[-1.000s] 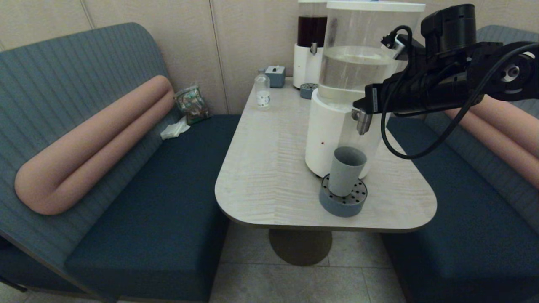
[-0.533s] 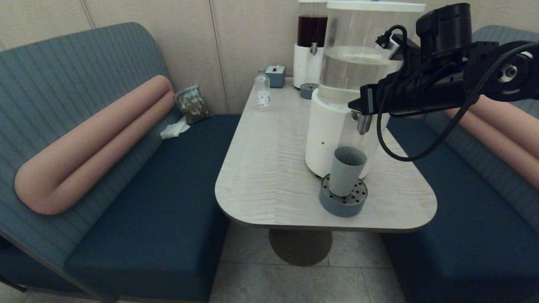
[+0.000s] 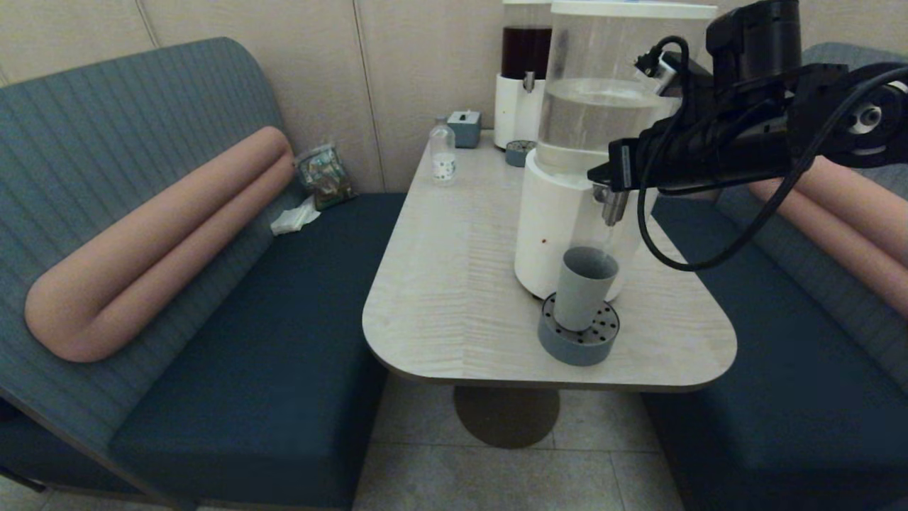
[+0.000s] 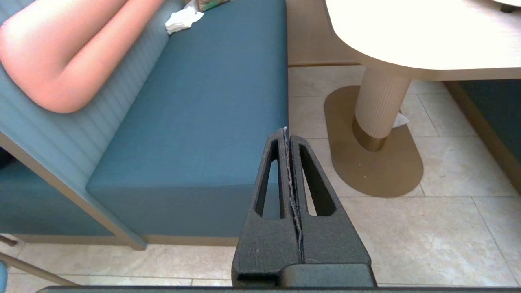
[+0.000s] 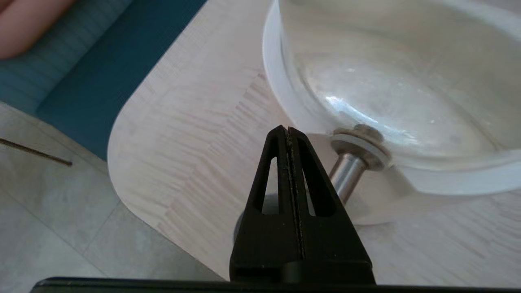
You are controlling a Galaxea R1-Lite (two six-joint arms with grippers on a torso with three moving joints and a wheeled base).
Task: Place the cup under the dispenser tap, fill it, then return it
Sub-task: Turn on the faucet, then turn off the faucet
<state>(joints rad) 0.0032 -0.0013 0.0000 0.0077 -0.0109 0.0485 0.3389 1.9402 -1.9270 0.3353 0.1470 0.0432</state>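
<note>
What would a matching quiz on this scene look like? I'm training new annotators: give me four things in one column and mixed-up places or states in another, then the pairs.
Things:
1. cup
2. small clear bottle
3. right gripper
4. left gripper

Places or states:
A. shut, high above the floor beside the blue bench
B. upright on the round drip tray, below the tap
C. shut, at the tap
D. toward the far end of the table, near the wall

Pairs: 1-B, 2-D, 3-C, 4-A
</note>
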